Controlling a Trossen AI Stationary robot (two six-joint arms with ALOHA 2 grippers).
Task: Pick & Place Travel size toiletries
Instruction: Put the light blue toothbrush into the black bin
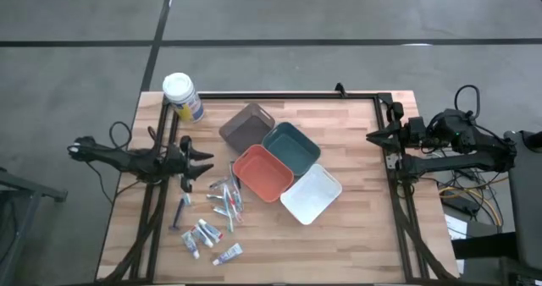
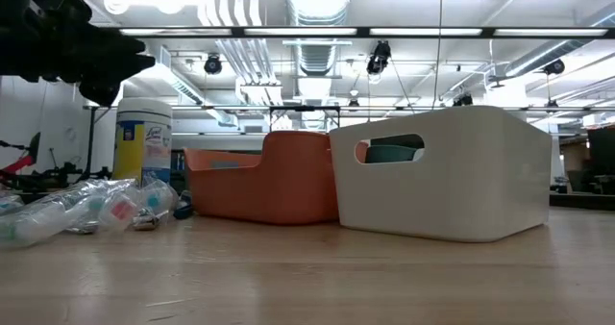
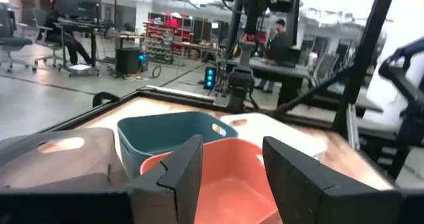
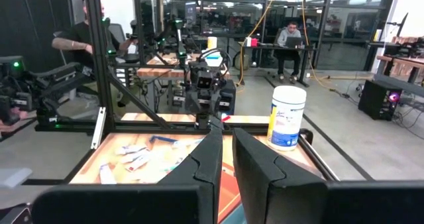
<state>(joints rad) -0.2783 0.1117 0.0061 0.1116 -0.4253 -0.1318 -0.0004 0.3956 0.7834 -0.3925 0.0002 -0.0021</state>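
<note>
A: Where are the travel size toiletries (image 1: 212, 218)?

B: Scattered loose on the table (image 1: 356, 235), on its left half, in a strip that starts just beside the orange tray (image 1: 263, 173) and runs toward the near-left edge. In the low view they lie in a heap at the left.

A: And the left tool (image 1: 203, 164)?

B: It hovers at the left edge of the table, above the far end of that scatter, its fingers (image 3: 173, 174) spread wide with nothing between them. It faces the orange tray.

A: The right tool (image 1: 373, 136)?

B: It waits just inside the right edge of the table, jaws narrow with only a thin gap, empty.

A: What else stands there?

B: A brown tray (image 1: 246, 125), a teal tray (image 1: 291, 145) and a white tray (image 1: 312, 194) cluster with the orange one mid-table. A white-lidded canister (image 1: 182, 96) stands at the far-left corner.
</note>
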